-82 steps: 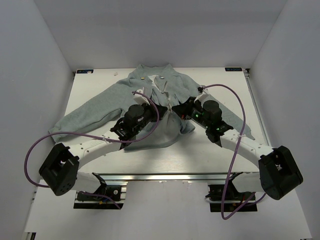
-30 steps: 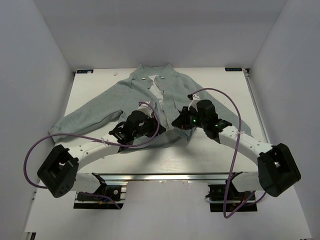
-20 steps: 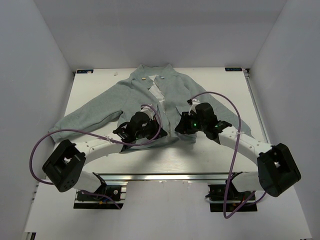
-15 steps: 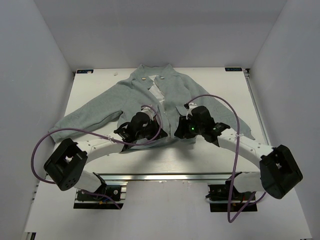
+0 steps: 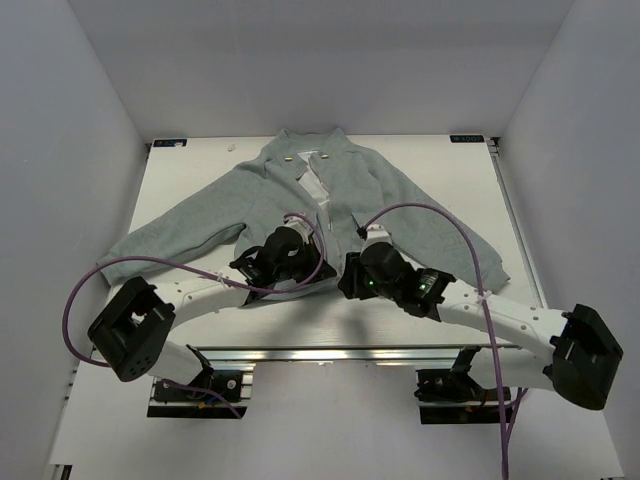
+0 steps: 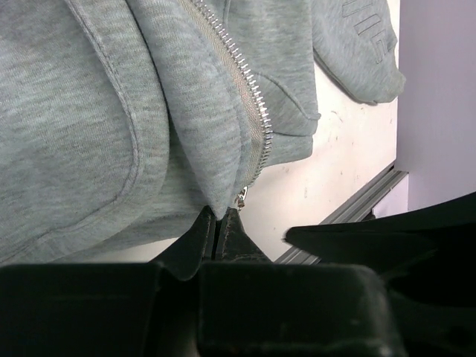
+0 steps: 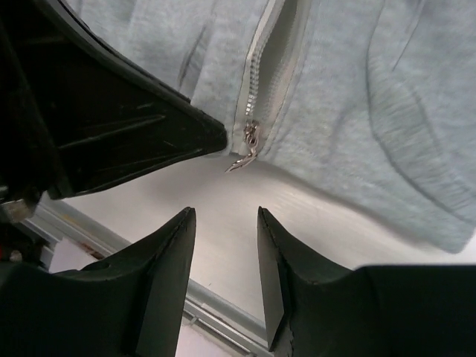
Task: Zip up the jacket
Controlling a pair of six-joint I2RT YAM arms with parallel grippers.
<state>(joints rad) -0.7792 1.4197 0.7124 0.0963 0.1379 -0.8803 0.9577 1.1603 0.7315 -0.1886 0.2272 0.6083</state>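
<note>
The light grey-green fleece jacket (image 5: 300, 190) lies flat on the white table, collar at the far side, sleeves spread. Its light centre zipper (image 6: 249, 97) runs down to the hem, and the metal slider with its pull (image 7: 247, 149) sits at the bottom end. My left gripper (image 6: 219, 217) is shut on the jacket's bottom hem right beside the zipper's end. My right gripper (image 7: 223, 219) is open and empty, hovering over bare table just below the slider. In the top view the left gripper (image 5: 322, 268) and the right gripper (image 5: 345, 278) sit close together at the hem.
The table's near edge with its aluminium rail (image 5: 330, 352) lies just below both grippers. Purple cables (image 5: 440, 215) loop over the jacket's right side. White enclosure walls surround the table (image 5: 440, 170).
Both arms have drawn back from the jacket's middle to its bottom hem. The right gripper has moved nearer, ending beside the left gripper at the zipper's end.
</note>
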